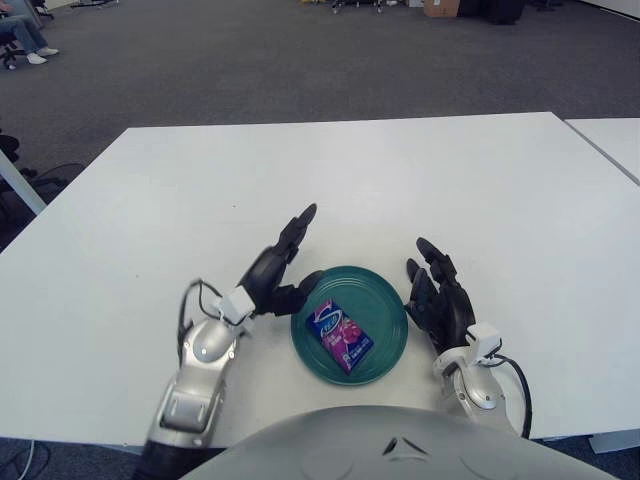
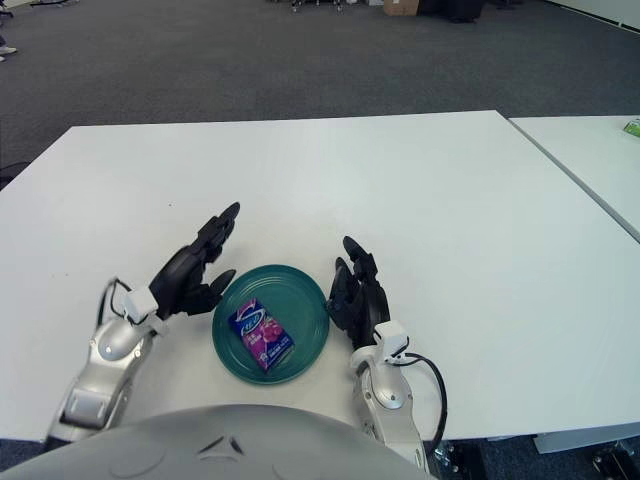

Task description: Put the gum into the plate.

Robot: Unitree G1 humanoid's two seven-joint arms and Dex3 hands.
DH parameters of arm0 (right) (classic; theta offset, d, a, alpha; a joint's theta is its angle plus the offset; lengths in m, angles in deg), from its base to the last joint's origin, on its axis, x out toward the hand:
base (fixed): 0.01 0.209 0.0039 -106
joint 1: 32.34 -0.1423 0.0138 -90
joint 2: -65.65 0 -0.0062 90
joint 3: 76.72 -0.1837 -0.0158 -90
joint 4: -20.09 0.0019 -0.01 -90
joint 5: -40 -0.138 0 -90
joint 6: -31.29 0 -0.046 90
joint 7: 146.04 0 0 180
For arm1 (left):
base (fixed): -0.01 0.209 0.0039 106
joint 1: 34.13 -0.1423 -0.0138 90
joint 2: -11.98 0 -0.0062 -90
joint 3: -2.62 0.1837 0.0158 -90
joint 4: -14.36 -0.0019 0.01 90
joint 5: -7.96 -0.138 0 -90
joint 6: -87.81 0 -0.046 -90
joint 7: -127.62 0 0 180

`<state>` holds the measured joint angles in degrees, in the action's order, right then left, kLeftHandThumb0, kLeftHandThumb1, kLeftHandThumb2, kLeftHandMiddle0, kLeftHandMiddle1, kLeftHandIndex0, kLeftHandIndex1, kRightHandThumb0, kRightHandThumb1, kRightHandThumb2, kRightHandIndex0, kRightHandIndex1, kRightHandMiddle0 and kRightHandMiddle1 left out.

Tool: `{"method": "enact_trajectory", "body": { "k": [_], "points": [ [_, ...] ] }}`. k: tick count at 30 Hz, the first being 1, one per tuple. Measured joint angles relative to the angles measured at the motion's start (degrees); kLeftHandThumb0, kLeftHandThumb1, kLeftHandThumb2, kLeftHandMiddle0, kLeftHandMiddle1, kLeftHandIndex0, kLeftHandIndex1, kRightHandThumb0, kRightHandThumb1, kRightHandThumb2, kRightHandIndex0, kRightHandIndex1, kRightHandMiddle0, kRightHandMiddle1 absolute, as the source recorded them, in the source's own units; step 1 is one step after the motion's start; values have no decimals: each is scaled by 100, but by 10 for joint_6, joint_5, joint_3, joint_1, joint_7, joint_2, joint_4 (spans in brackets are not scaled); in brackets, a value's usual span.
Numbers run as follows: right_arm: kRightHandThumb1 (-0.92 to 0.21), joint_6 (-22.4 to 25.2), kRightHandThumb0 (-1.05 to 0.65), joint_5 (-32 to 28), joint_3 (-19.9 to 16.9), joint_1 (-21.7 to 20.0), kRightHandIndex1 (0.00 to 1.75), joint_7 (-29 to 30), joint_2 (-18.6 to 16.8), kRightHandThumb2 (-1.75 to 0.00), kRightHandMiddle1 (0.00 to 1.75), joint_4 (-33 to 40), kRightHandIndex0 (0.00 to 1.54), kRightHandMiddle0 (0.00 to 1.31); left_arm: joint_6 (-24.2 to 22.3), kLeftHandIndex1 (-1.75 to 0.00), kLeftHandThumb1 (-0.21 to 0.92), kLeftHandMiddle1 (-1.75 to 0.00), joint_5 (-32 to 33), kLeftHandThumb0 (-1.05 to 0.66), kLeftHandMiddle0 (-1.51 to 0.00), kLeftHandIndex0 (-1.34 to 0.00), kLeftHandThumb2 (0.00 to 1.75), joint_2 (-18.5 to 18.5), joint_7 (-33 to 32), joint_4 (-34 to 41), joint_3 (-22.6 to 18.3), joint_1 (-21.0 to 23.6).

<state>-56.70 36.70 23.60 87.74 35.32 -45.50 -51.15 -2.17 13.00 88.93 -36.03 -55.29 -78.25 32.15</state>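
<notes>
Place: open-plan office or lab hall
Floor: grey carpet (image 1: 300,60), wide and open
Furniture: white tabletop (image 1: 340,190); second white table (image 1: 610,140) just beside it
Far edge: office chair bases (image 1: 350,5), cardboard box (image 1: 440,7), seated person (image 1: 20,30)

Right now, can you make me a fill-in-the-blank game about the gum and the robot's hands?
1. The gum pack lies in the ____ plate.
2. The plate sits between the left hand and the ____ hand.
3. The left hand's fingers are spread and hold ____.
4. The plate stands on a ____ table.

Missing words: green; right; nothing; white
</notes>
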Motion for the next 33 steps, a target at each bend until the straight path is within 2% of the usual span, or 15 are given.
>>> {"method": "enact_trajectory", "body": {
  "k": [7,13,19,23,28,33],
  "points": [
    [-92,5,-73,5,0,0,0,-15,4,-104,41,0,14,0,-21,0,92,0,15,-105,0,0,106,-33,-48,30,4,-79],
    [-92,10,-76,6,-3,-2,0,-41,8,-105,41,0,11,0,0,0,92,0,16,-105,0,0,109,-47,-70,42,4,-100],
    [-92,10,-79,17,-6,-7,0,-64,16,-106,39,-1,9,0,46,0,92,0,15,-105,0,0,110,-56,-74,21,14,-115],
    [-92,10,-82,22,-8,-9,0,-76,20,-107,34,-2,8,0,98,0,92,0,26,-105,0,0,110,-61,-66,-24,25,-127],
    [-92,13,-85,26,-8,-13,0,-93,24,-107,24,-2,4,0,137,0,92,0,33,-105,0,0,109,-61,-54,-58,39,-140],
    [-92,15,-86,27,-9,-18,0,-111,31,-105,16,-4,2,0,177,0,92,0,-21,-105,0,0,109,-50,-65,-71,46,-143]
  ]
}}
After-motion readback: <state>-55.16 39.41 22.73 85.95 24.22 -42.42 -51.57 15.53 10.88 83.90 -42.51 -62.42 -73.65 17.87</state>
